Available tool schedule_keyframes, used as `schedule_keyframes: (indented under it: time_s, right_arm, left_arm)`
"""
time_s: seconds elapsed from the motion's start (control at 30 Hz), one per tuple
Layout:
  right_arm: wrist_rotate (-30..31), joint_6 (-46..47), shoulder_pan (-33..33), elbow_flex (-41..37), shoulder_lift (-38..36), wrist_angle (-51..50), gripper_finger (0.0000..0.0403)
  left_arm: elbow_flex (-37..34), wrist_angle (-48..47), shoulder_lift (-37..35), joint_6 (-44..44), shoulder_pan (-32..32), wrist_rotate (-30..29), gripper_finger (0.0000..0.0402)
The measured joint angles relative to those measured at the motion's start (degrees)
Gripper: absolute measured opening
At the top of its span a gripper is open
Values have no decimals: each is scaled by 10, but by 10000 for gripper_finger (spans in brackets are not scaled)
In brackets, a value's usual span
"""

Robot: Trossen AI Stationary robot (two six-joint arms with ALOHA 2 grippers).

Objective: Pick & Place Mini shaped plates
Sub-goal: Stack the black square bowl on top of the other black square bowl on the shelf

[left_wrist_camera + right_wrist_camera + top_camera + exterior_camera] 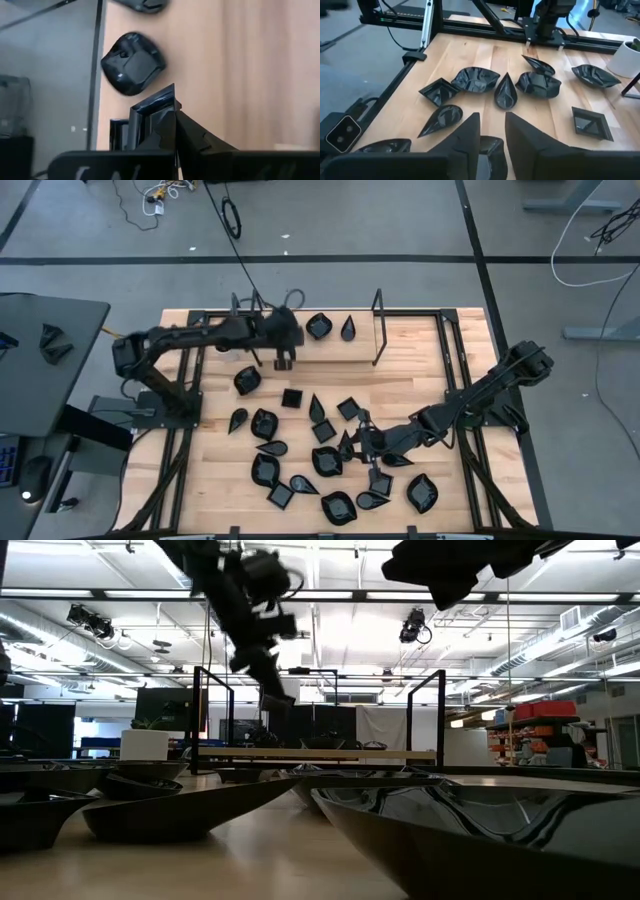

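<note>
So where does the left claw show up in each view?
High view: the left claw is upper middle, inside the black metal frame.
Low view: upper left of centre, left of the frame's post.
Left wrist view: bottom centre, shut on a small glossy black square plate.
Right wrist view: out of sight; only the left arm's base shows, top right, by the frame's rail.
Shared landmark: the frame.

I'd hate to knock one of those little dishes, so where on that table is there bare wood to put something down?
Bare wood runs down the table's right side, between the upright black bar and the right arm. A narrower bare strip lies along the left edge, beside the teardrop dish. The middle and near part is crowded with black dishes, where the right gripper works.
</note>
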Motion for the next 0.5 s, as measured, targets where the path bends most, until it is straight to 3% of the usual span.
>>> schedule_keyframes:
  time_s: [0.3,0.5]
  right_arm:
    - [0,-3,0,0,0,0,70]
    - [0,-11,0,0,0,1,63]
  left_arm:
    - [-78,148,0,78,67,19,3]
    - [-104,171,5,119,88,32,15]
